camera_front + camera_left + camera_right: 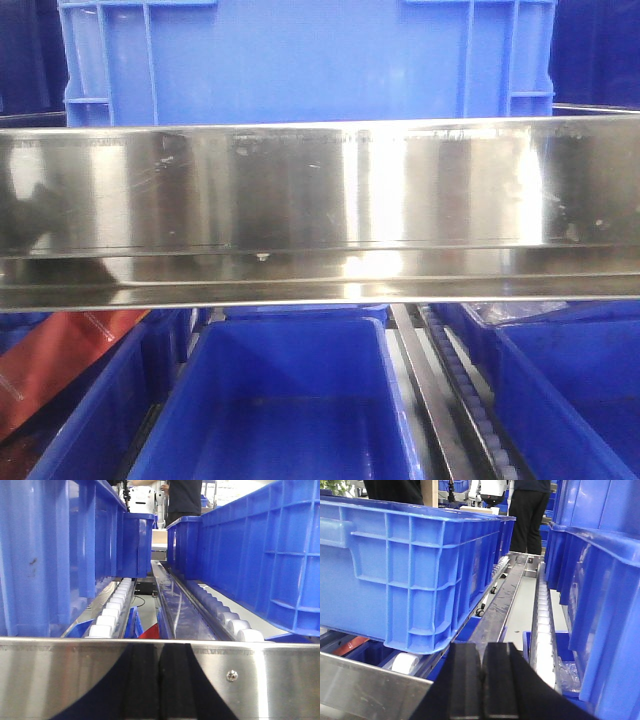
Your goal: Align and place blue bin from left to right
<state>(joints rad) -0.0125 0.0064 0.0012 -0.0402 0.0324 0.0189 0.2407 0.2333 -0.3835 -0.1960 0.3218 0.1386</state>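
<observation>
1. My left gripper (160, 680) has its two black fingers pressed together with nothing between them, low behind a shiny steel rail (280, 680).
2. My right gripper (482, 680) is likewise closed tight on nothing, its fingers side by side.
3. The blue bin (300, 60) sits on the upper level just behind the steel rail, filling the top of the front view; my right wrist sees its ribbed corner (420, 580) resting on white rollers (405, 662).
4. More blue crates (260, 555) line the roller tracks on both sides of each wrist.
5. An open blue tub (280, 400) lies below the rail.
6. People in dark clothes (527, 515) stand at the far end.
</observation>
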